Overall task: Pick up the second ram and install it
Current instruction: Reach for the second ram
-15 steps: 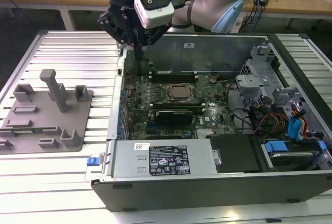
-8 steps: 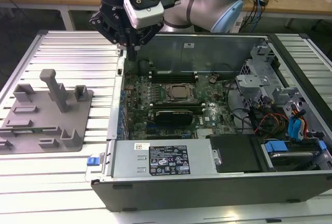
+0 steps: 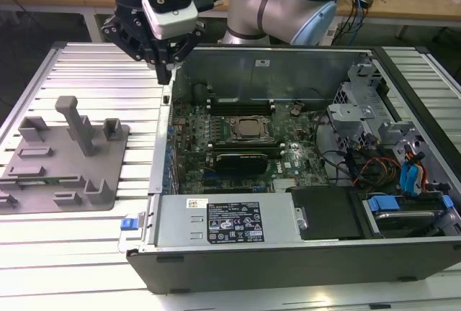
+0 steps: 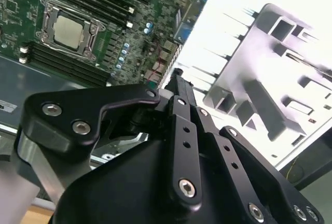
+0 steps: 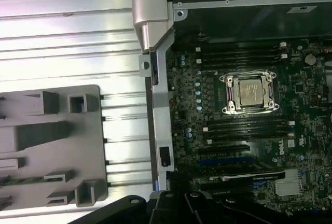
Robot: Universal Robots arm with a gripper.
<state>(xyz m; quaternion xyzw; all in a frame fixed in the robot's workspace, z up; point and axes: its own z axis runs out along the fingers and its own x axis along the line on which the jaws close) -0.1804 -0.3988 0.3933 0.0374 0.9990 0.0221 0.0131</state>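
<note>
Logged end effector (image 3: pixel 166 72) closed, empty, upper left of exterior view, above case wall (image 3: pixel 160 160). Found second ram (image 3: pixel 43 179) lying in grey tray (image 3: pixel 108 181), lower left. Likely best: open first, square to its long edges.

The grey tray (image 3: pixel 108 156) ran off the exterior view's left edge, and the thin strip (image 3: pixel 43 180) in one of its slots was too small to identify. In the second wrist view the gripper (image 4: pixel 178 85) hid part of the motherboard (image 4: pixel 155 22).
</note>
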